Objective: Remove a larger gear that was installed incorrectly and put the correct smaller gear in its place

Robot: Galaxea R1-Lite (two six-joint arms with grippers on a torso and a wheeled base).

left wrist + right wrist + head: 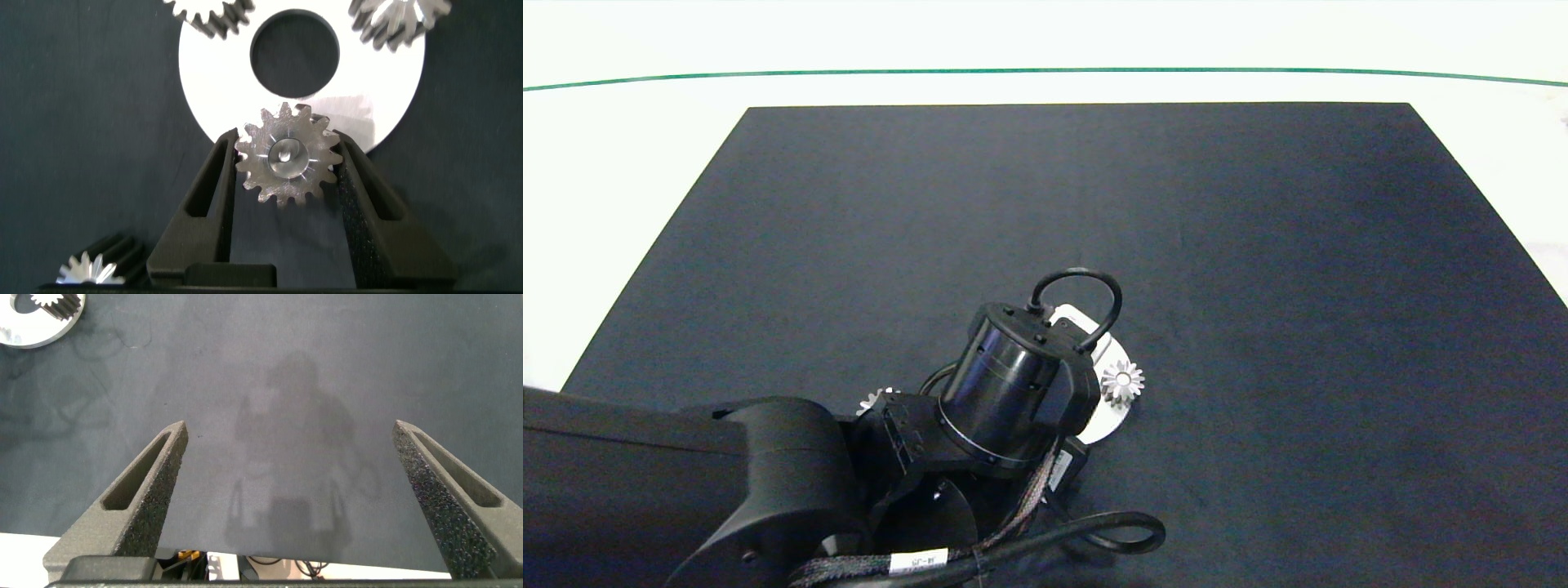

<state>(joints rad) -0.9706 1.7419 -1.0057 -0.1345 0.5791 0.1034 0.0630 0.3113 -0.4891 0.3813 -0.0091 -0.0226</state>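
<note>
Over dark matting (1258, 245), left end effector (286, 175) clamps the larger gear (288, 155) flat, bore facing up.

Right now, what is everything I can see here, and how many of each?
Mat: one, black, on the white table.
Disc: one, white, with a centre hole, on the mat.
Held gear: one, silver, over the disc's edge.
Rim gears: two, silver, at the disc's rim; the second.
Loose gear: one, silver, on the mat, off the disc.
Left tool: one, dark, gripping the held gear.
Right tool: one, dark, open over bare mat.
</note>
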